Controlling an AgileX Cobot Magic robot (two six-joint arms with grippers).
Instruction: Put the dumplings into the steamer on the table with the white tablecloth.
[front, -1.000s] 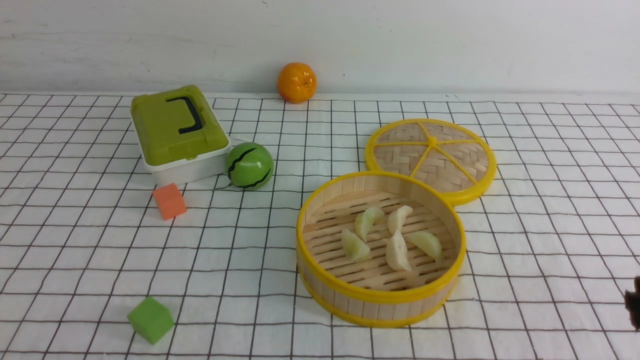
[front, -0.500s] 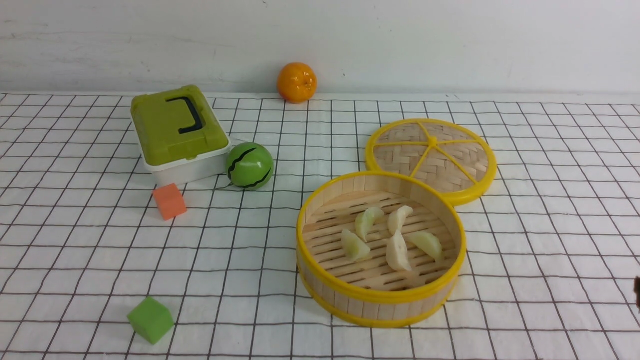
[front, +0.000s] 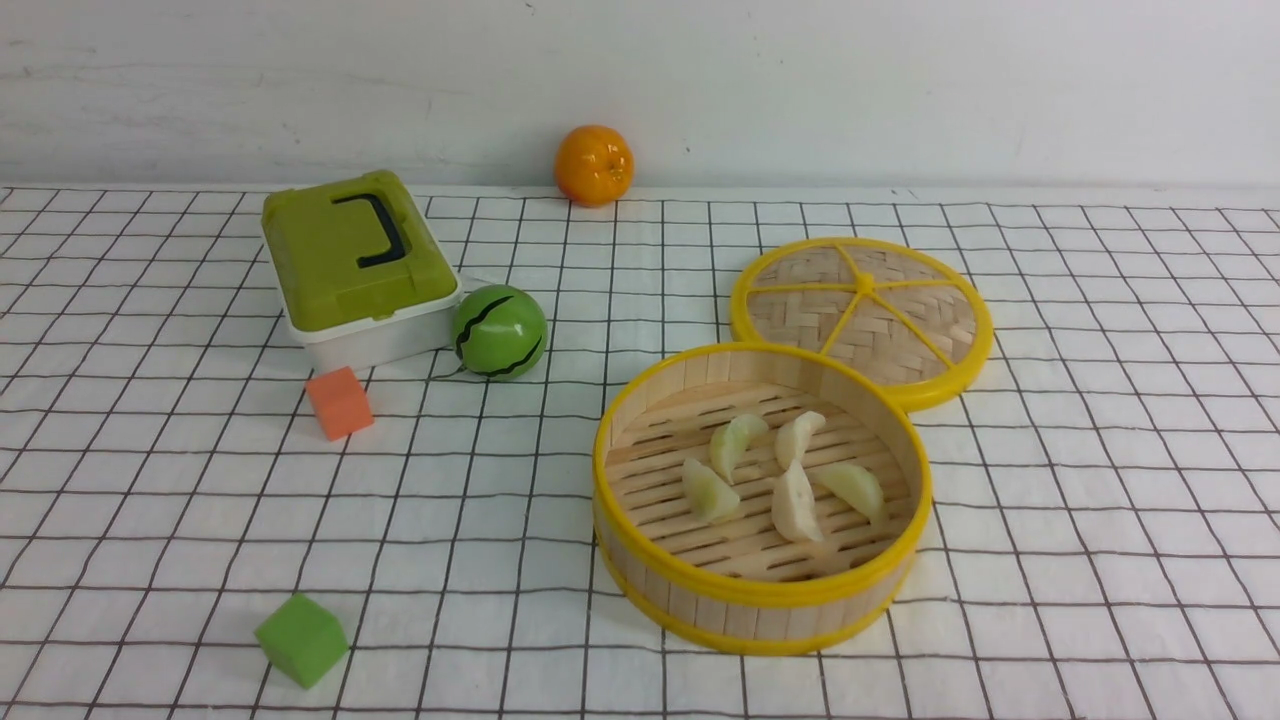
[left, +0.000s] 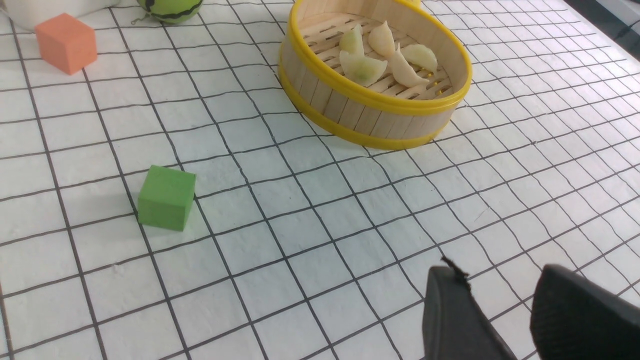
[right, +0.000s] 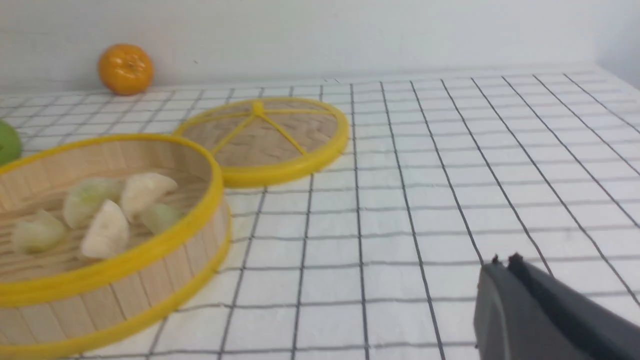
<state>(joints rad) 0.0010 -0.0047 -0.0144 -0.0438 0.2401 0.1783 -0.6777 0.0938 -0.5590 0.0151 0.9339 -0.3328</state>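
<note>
Lying in the steamer (front: 762, 590), dumplings (front: 790, 470) far from fingers (left: 460, 320).

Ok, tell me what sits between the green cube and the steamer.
Nothing: in the left wrist view only bare white tablecloth lies between the green cube and the steamer. The front view agrees.

The front view looks forward and slightly down across the whole worktop (front: 1100, 520) to the back wall. The left wrist view looks steeply down from nearer. The right wrist view sits low, facing the wall. All 3 views share the steamer (front: 762, 590) (left: 375, 107) (right: 165, 250).
</note>
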